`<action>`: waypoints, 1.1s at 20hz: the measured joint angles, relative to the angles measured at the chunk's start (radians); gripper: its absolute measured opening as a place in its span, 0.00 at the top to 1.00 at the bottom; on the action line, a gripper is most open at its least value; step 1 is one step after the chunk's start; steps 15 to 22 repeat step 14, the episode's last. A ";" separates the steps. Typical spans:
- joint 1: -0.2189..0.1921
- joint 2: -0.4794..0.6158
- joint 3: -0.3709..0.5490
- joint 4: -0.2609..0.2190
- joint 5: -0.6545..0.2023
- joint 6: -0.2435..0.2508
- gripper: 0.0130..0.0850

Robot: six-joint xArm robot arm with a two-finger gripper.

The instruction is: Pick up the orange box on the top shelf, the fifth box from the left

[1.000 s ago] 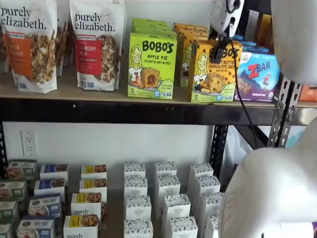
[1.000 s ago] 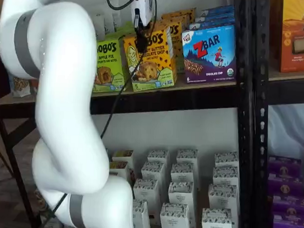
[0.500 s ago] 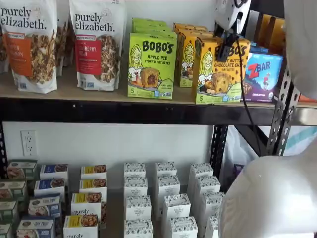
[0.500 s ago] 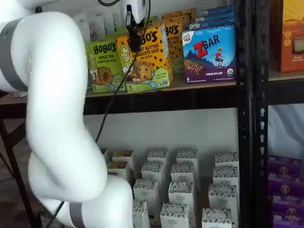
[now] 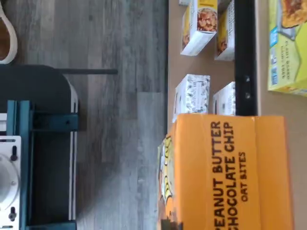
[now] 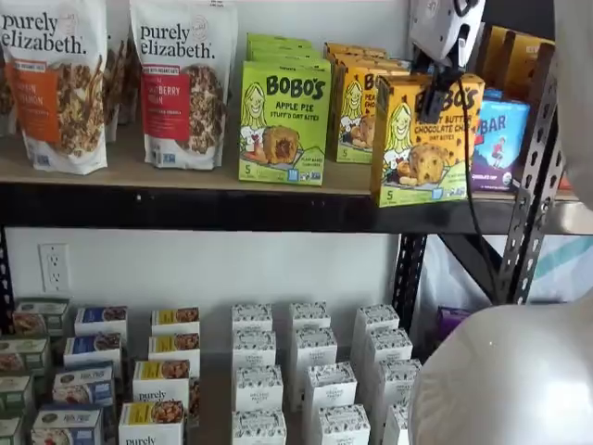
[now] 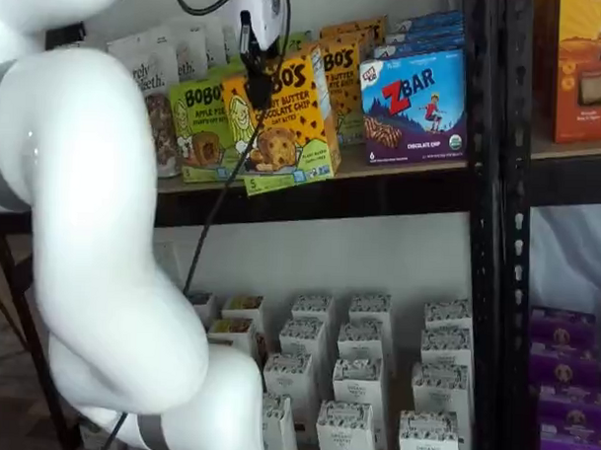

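The orange box (image 6: 426,139), a yellow-orange Bobo's Peanut Butter Chocolate Chip carton, hangs from my gripper (image 6: 434,97) in front of the top shelf (image 6: 185,206), its lower edge over the black front rail. In both shelf views the black fingers are closed on its top; the box (image 7: 282,118) is tilted, with its bottom past the rail. The wrist view shows its orange top panel (image 5: 230,172) close up. More orange Bobo's cartons (image 6: 357,116) stand behind it on the shelf.
A green Bobo's Apple Pie carton (image 6: 283,120) stands left of the held box, a blue ZBar box (image 7: 413,106) to its right. Granola bags (image 6: 181,83) fill the shelf's left part. Small white boxes (image 6: 315,371) stand on the lower level. Black uprights (image 7: 483,231) stand at right.
My gripper has drawn the orange box forward off the shelf, towards the cameras and slightly higher. The box now overhangs the front rail. The arm's elbow has swung back with it.
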 joint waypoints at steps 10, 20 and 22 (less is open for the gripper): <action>-0.002 -0.063 0.063 -0.018 0.022 -0.006 0.83; -0.003 -0.082 0.084 -0.022 0.025 -0.009 0.83; -0.003 -0.082 0.084 -0.022 0.025 -0.009 0.83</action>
